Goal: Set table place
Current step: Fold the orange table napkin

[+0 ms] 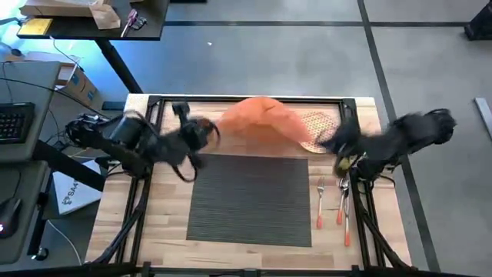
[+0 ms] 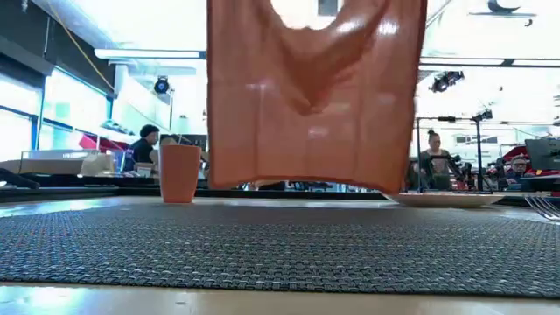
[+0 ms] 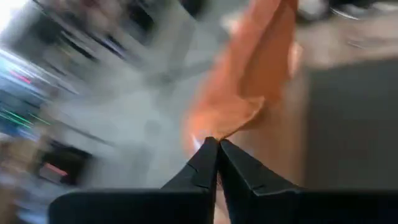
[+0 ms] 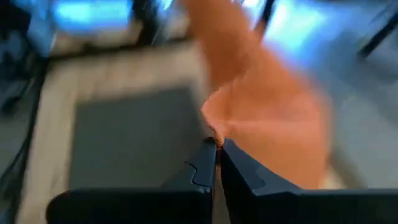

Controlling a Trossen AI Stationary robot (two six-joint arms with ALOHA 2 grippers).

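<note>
Your placemat fills the low view's foreground, the orange napkin hanging above it. From above, both grippers (left, right) sit beyond the placemat's far corners. Each wrist view shows fingers pinched on napkin cloth.

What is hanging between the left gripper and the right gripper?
The orange napkin is stretched between the left gripper and right gripper, each pinching a corner, above the placemat; the high view shows this.
</note>
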